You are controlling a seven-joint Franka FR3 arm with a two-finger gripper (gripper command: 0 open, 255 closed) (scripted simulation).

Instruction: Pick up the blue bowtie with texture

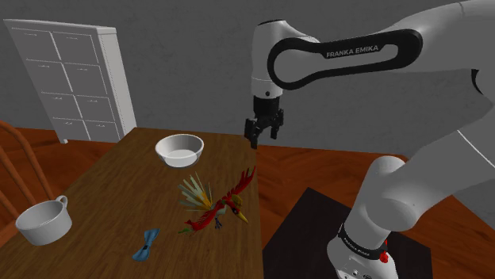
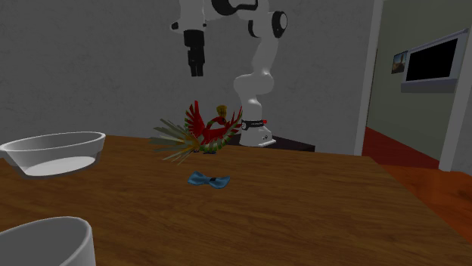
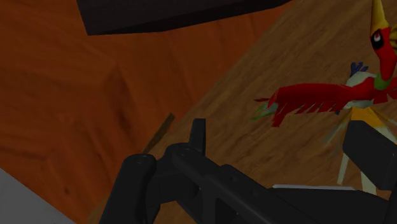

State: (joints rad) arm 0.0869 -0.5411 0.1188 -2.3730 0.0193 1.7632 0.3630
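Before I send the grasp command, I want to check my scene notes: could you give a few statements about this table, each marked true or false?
1. The blue bowtie lies on the wooden table. True.
2. The hand is clasping the red bird. False: it hangs open in the air, apart from the bird, holding nothing.
3. The bowtie lies inside the white bowl. False: it lies on bare wood, apart from the bowl.
4. A white cup stands on the table. True.
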